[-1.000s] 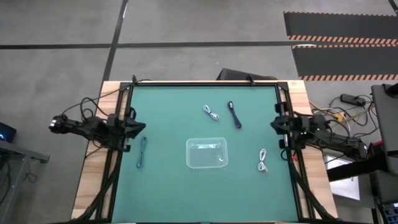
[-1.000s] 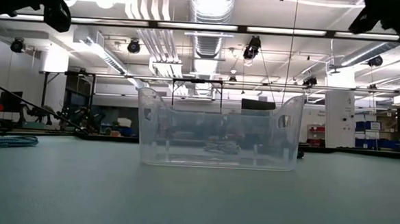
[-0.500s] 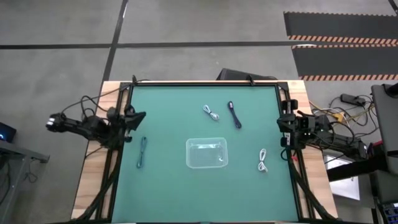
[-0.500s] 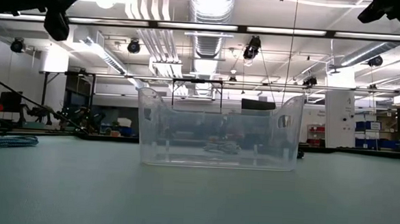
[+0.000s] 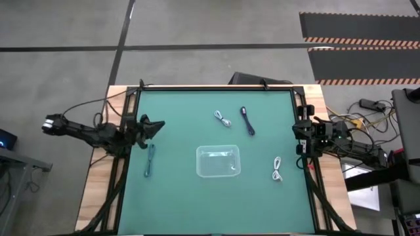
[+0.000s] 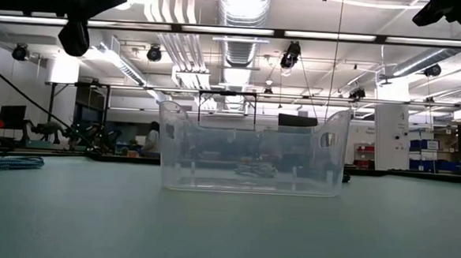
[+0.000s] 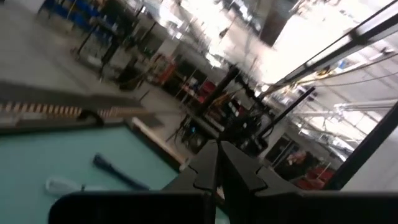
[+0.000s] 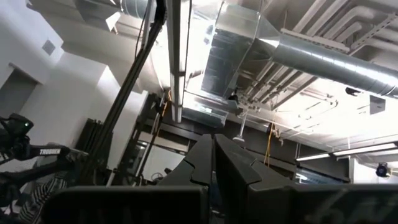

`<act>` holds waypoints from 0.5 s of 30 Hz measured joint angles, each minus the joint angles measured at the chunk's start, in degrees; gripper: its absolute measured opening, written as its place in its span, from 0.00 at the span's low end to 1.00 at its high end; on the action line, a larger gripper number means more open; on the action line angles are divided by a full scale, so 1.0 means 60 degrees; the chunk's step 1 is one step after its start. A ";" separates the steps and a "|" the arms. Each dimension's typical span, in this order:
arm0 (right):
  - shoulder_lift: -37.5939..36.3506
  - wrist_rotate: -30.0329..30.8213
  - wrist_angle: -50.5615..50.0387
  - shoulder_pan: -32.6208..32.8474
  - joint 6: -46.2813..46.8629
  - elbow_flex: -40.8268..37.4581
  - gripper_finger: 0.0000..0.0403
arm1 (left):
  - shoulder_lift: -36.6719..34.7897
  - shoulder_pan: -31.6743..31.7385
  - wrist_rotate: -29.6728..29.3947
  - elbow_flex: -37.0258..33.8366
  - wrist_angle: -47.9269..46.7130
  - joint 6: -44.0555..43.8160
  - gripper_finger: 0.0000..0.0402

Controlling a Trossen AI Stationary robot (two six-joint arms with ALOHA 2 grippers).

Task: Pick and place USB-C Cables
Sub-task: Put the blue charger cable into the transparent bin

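Observation:
Several short cable bundles lie flat on the green mat. A blue-grey one [image 5: 150, 159] is near the left edge. A white one [image 5: 223, 118] and a black one [image 5: 247, 121] lie on the far side. Another white one [image 5: 277, 169] lies right of the clear tray [image 5: 218, 161]. My left gripper [image 5: 156, 126] is shut and hovers over the left edge, just beyond the blue-grey cable. Its wrist view shows the black cable [image 7: 118, 174] and white cable [image 7: 62, 185] ahead. My right gripper [image 5: 298, 131] is shut and waits at the right edge, its fingers [image 8: 214, 140] pointing toward the ceiling.
The clear tray [image 6: 253, 158] stands in the middle of the mat, with nothing lying inside it. Black frame rails run along the mat's left and right edges [image 5: 128, 164]. The blue-grey cable [image 6: 7, 162] shows low at the left in the low view.
My left gripper has swung from the left edge a little toward the far side and then inward over the mat, staying shut. My right gripper drew back slightly toward the right edge, then kept still. No cable has moved.

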 joint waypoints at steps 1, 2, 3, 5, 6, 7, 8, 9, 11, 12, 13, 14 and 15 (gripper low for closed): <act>0.0000 0.0000 -0.0009 0.0000 0.0004 0.0000 0.02 | 0.0093 0.0000 0.0001 0.0166 -0.0347 -0.0295 0.00; 0.0000 0.0000 -0.0038 0.0000 0.0010 0.0007 0.02 | 0.0168 0.0000 0.0001 0.0349 -0.0765 -0.0578 0.00; 0.0000 0.0003 -0.0071 0.0000 0.0011 0.0010 0.02 | 0.0234 0.0000 0.0001 0.0544 -0.1198 -0.0881 0.00; 0.0004 0.0004 -0.0153 0.0000 0.0007 0.0015 0.02 | 0.0354 0.0000 0.0001 0.0928 -0.2145 -0.1607 0.00; 0.0004 0.0005 -0.0206 0.0000 -0.0002 0.0015 0.02 | 0.0422 -0.0001 0.0001 0.1114 -0.2660 -0.2009 0.00; 0.0004 0.0007 -0.0253 0.0000 -0.0002 0.0015 0.02 | 0.0523 0.0000 0.0001 0.1319 -0.3212 -0.2418 0.00; 0.0004 0.0007 -0.0282 0.0000 0.0001 0.0015 0.02 | 0.0650 0.0000 -0.0001 0.1513 -0.3738 -0.2859 0.00; 0.0004 0.0007 -0.0288 0.0000 0.0007 0.0015 0.02 | 0.0780 0.0000 0.0001 0.1690 -0.4285 -0.3322 0.00; 0.0004 0.0007 -0.0284 0.0000 0.0004 0.0015 0.02 | 0.1031 0.0000 0.0012 0.2042 -0.5458 -0.4228 0.00; 0.0004 0.0007 -0.0284 0.0000 0.0004 0.0015 0.02 | 0.1168 0.0000 0.0035 0.2211 -0.5986 -0.4710 0.00; 0.0004 0.0007 -0.0286 0.0000 0.0007 0.0015 0.02 | 0.1316 0.0000 0.0086 0.2373 -0.6498 -0.5178 0.00; 0.0004 0.0007 -0.0286 0.0000 0.0007 0.0015 0.02 | 0.1457 0.0000 0.0171 0.2530 -0.7018 -0.5623 0.00; 0.0004 0.0007 -0.0284 0.0000 0.0004 0.0015 0.02 | 0.1601 0.0000 0.0312 0.2662 -0.7498 -0.6055 0.00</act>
